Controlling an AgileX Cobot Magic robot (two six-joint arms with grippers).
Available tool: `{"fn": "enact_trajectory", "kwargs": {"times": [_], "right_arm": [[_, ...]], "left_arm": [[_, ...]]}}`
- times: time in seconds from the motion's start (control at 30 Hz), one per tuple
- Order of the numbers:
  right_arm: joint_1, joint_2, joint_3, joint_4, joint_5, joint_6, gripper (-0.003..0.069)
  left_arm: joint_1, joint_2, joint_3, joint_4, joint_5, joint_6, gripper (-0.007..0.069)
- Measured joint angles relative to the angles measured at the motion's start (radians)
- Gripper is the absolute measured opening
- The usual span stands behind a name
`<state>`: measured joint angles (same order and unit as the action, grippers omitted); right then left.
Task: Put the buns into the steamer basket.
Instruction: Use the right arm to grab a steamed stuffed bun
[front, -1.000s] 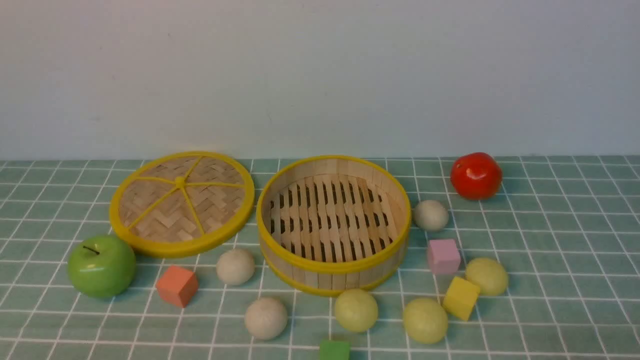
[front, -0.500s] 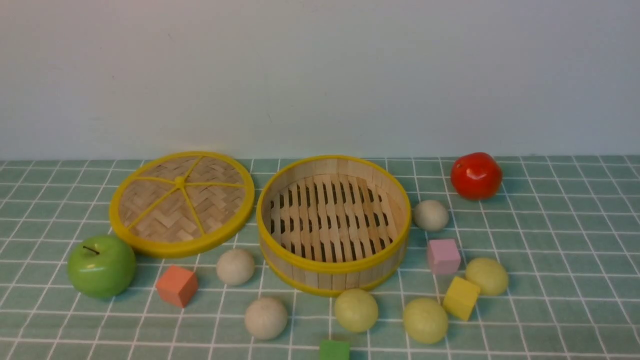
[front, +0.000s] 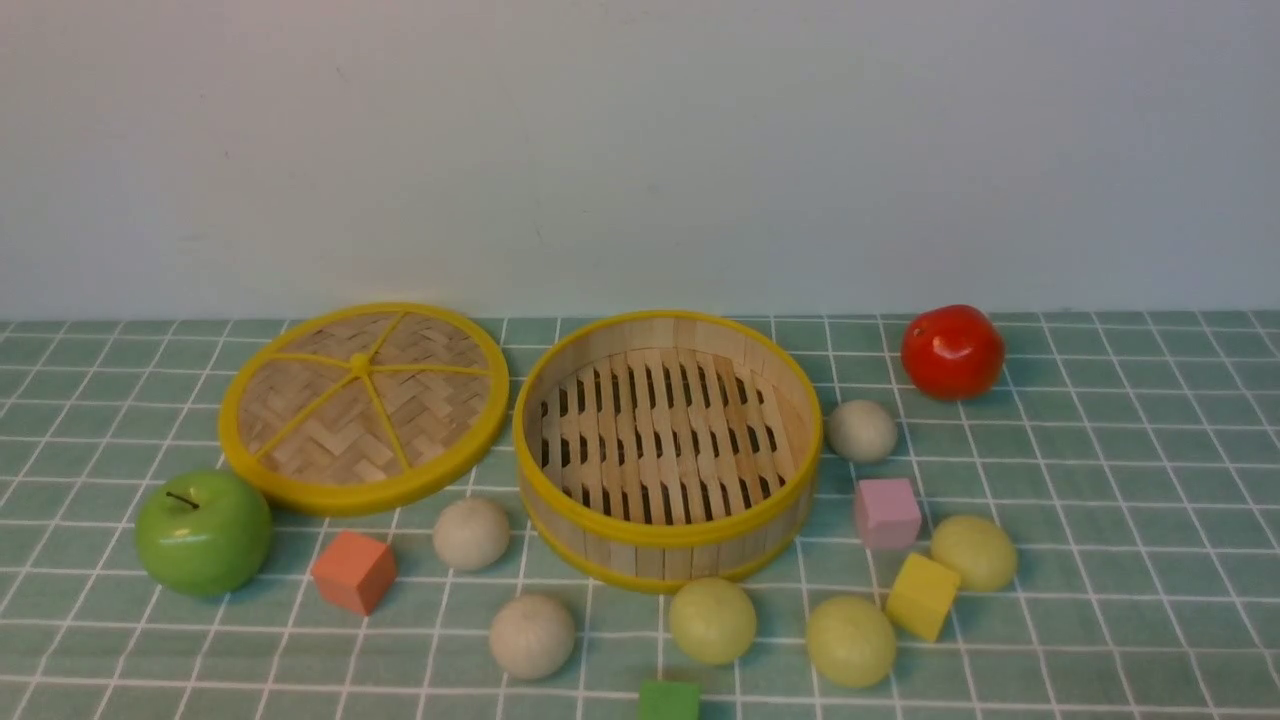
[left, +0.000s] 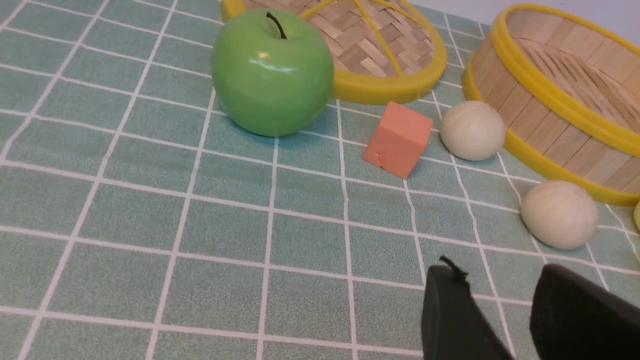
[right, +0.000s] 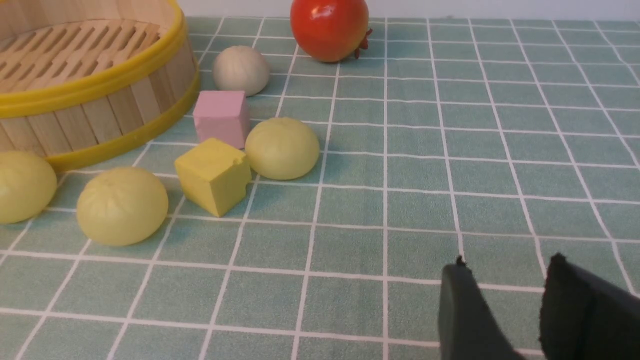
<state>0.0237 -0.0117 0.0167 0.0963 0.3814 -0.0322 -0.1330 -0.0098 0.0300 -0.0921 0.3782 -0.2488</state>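
The bamboo steamer basket (front: 668, 535) stands at the middle of the cloth with nothing inside. Three off-white buns lie around it: one to its front left (front: 471, 533), one nearer me (front: 532, 636), one to its right (front: 861, 430). Three pale yellow-green buns lie in front and to the right (front: 712, 620), (front: 850, 640), (front: 973, 552). No arm shows in the front view. My left gripper (left: 497, 280) hangs open over bare cloth, short of an off-white bun (left: 559, 214). Open too, my right gripper (right: 505, 270) sits well apart from the yellow-green buns (right: 282, 148).
The flat woven lid (front: 363, 405) lies behind a green apple (front: 203, 532) at the left. A red fruit (front: 952, 350) sits at the back right. Orange (front: 352, 570), pink (front: 886, 512), yellow (front: 921, 596) and green (front: 668, 700) cubes lie among the buns.
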Motion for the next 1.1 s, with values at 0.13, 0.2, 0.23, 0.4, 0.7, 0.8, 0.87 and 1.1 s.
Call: {"fn": "enact_trajectory", "kwargs": {"times": [0.13,0.2,0.23,0.4,0.7,0.8,0.87,1.1], "right_arm": [[0.0,0.0,0.0,-0.006,0.0,0.0,0.024],[0.0,0.0,0.0,-0.02,-0.001,0.0,0.024],[0.0,0.0,0.0,-0.03,-0.017,0.0,0.024],[0.0,0.0,0.008,-0.012,-0.166,0.0,0.024],[0.0,0.0,0.008,0.026,-0.436,0.09,0.024],[0.0,0.0,0.008,0.032,-0.51,0.126,0.024],[0.0,0.0,0.008,0.051,-0.556,0.137,0.024],[0.0,0.015,-0.165,0.127,-0.479,0.161,0.024]], "left_arm": [[0.0,0.0,0.0,0.0,0.0,0.0,0.0238],[0.0,0.0,0.0,0.0,0.0,0.0,0.0238],[0.0,0.0,0.0,0.0,0.0,0.0,0.0238],[0.0,0.0,0.0,0.0,0.0,0.0,0.0238],[0.0,0.0,0.0,0.0,0.0,0.0,0.0238],[0.0,0.0,0.0,0.0,0.0,0.0,0.0238],[0.0,0.0,0.0,0.0,0.0,0.0,0.0238],[0.0,0.0,0.0,0.0,0.0,0.0,0.0238]]}}
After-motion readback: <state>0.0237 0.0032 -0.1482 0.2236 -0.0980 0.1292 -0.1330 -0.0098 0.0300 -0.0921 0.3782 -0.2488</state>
